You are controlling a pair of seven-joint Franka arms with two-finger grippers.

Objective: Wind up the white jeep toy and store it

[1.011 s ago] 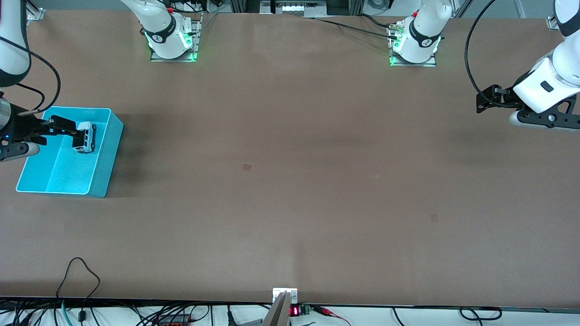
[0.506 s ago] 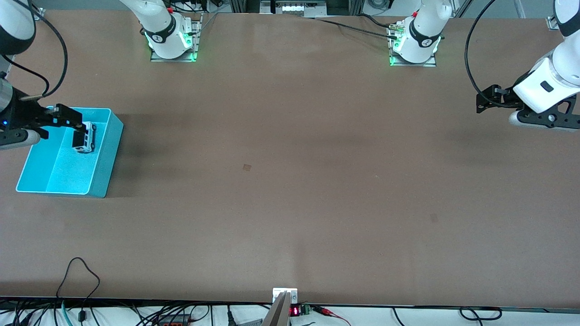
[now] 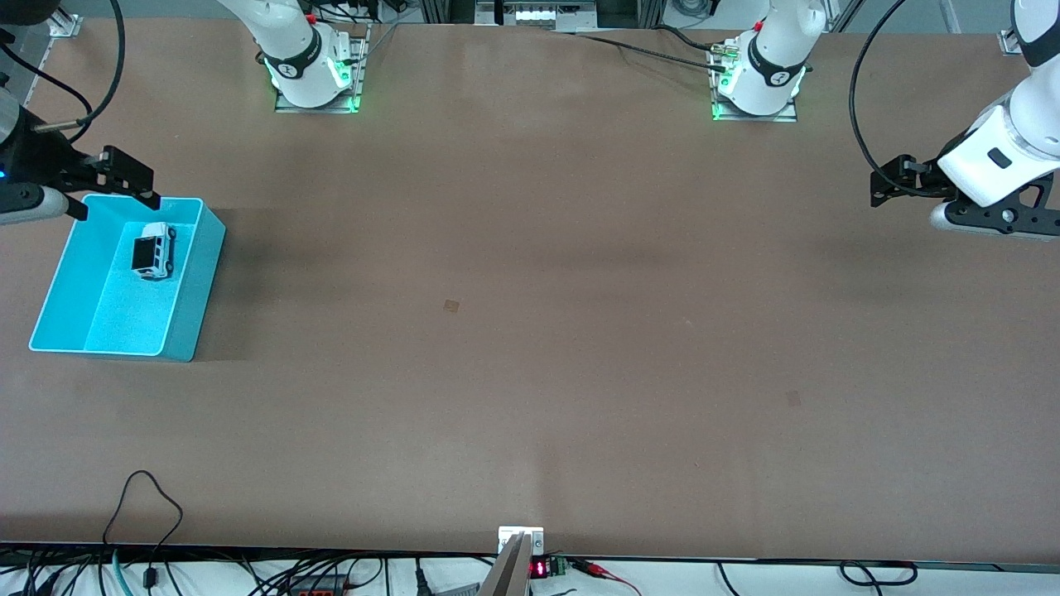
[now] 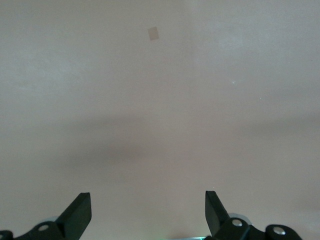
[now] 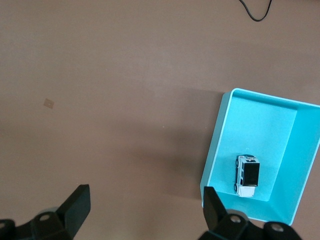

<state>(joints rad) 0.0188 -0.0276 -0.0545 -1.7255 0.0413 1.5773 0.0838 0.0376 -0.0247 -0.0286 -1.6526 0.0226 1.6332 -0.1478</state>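
Note:
The white jeep toy [image 3: 154,250] stands on its wheels on the floor of the turquoise bin [image 3: 187,327], in the part farther from the front camera. It also shows in the right wrist view [image 5: 247,176], inside the bin [image 5: 214,150]. My right gripper [image 3: 116,192] is open and empty, up in the air over the bin's edge nearest the robot bases, apart from the jeep; its fingers [image 5: 80,200] stand wide. My left gripper [image 3: 884,182] is open and empty [image 4: 147,210], waiting over bare table at the left arm's end.
The bin sits at the right arm's end of the brown table. A small dark patch [image 3: 451,306] marks the table's middle, another [image 3: 792,398] lies toward the left arm's end. A black cable loop [image 3: 145,497] lies at the table's near edge.
My right gripper rose out of the bin and drew back toward the robot bases. The jeep stays in the bin. The left arm has not moved.

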